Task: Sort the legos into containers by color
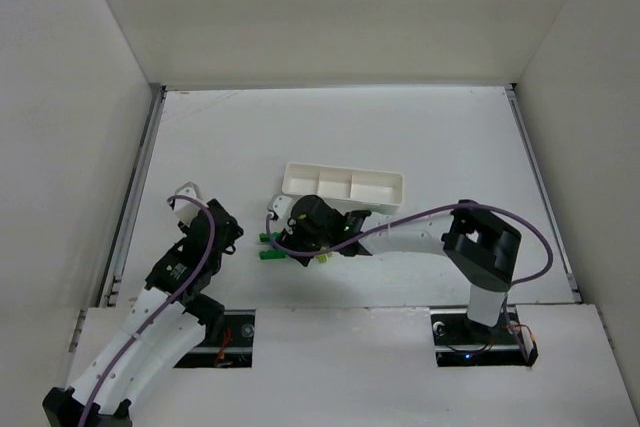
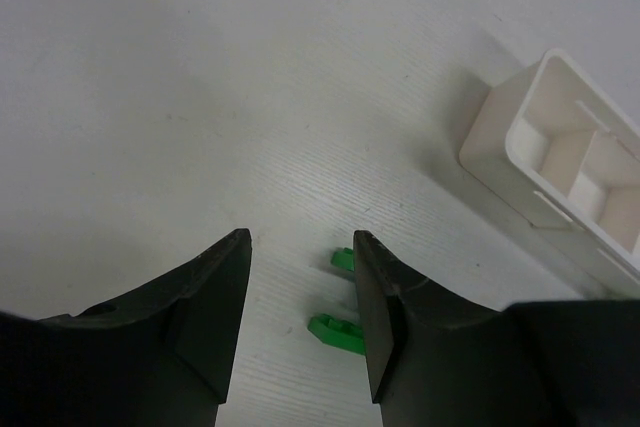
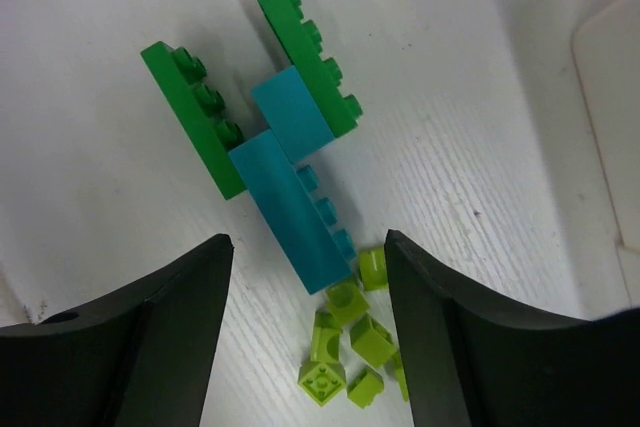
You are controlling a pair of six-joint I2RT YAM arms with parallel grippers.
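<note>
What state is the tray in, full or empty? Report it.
Empty. From above, the tray shows three bare white compartments; the legos lie outside it on the table.

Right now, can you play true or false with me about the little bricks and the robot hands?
1. The white tray has no bricks in the compartments that show. True.
2. The right gripper is holding a blue brick. False: it is open above the pile and grips nothing.
3. Two dark green bricks lie right beside the cyan bricks. True.
4. The left gripper is shut. False: it is open, with nothing between its fingers.
5. The yellow-green pieces are in the tray. False: they lie on the table, in a little cluster next to a cyan brick.
</note>
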